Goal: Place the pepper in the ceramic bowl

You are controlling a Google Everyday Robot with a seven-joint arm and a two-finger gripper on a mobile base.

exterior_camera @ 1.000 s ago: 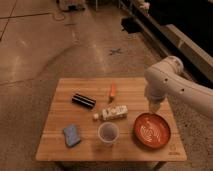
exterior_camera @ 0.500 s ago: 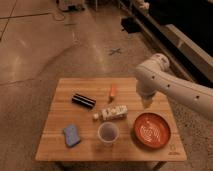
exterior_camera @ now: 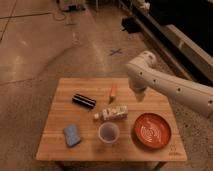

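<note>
The robot's white arm [exterior_camera: 170,87] has moved left across the wooden tabletop [exterior_camera: 60,120]. A moment ago it hung over the right side, above the bowl. Now its gripper [exterior_camera: 136,95] hangs over the back part of the tabletop, just to the right of the small, thin orange pepper [exterior_camera: 113,91]. The gripper is partly open and holds nothing. The pepper lies flat on the wood near the back edge, and nothing touches it. It has not moved. The wide, round, red-orange ceramic bowl [exterior_camera: 152,131] with pale swirls inside sits at the front right, well apart from the pepper, and it is empty. So the task has only just started. It looks like the arm is getting ready to come down on the pepper, and the pick-up and the trip to the bowl are not done yet. A white plastic bottle [exterior_camera: 114,113] lies on its side between the pepper and the bowl. There is also a black cylinder [exterior_camera: 84,100], a blue sponge [exterior_camera: 72,135] and a small pale cup [exterior_camera: 108,132]. The bottle has a label, but no words on it can be read. There is a tiny mark on the front right corner of the tabletop, and it is too small to read.
</note>
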